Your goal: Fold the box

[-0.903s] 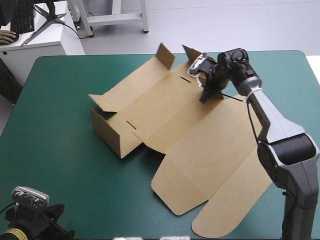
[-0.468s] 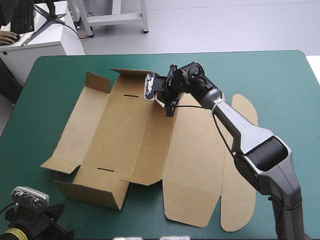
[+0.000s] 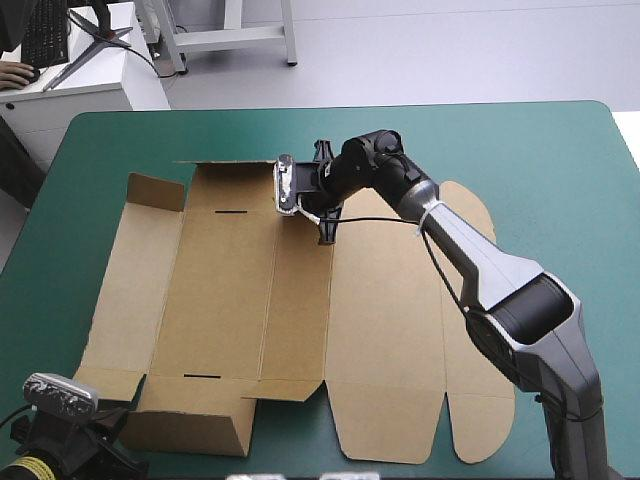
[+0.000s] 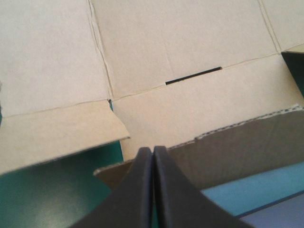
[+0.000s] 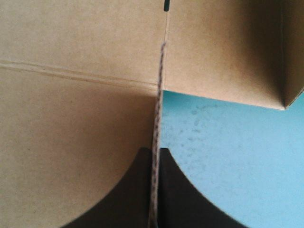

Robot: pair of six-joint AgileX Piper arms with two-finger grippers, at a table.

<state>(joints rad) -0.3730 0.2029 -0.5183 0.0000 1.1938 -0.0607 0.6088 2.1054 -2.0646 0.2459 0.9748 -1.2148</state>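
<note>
**Right arm pinches the far edge while the left waits at the near corner**

We see the brown box [image 3: 300,300], a cut sheet of corrugated board, lying open and mostly flat on the left and middle of the teal-green table cover [image 3: 530,160]. Its rounded lid flaps point toward the right side. The near-left wall [image 4: 228,142] and the far wall stand up from the sheet.

Our right gripper [image 5: 154,156] reaches across to the sheet's far edge. Its black fingers are all but closed, and the board's raw corrugated edge runs straight up between them. We judge this pinch is there to steer or lift that far panel.

Our left gripper [image 4: 153,151] hangs low near the table's near-left corner, just outside the raised wall, its fingers pressed together into one pointed arch and holding nothing. Ahead of it lies a narrow black slot [image 4: 193,75] cut on a crease. We take this as a waiting post, close enough to press the wall or tuck a tab once the far side is set.

Folding looks barely begun.
</note>
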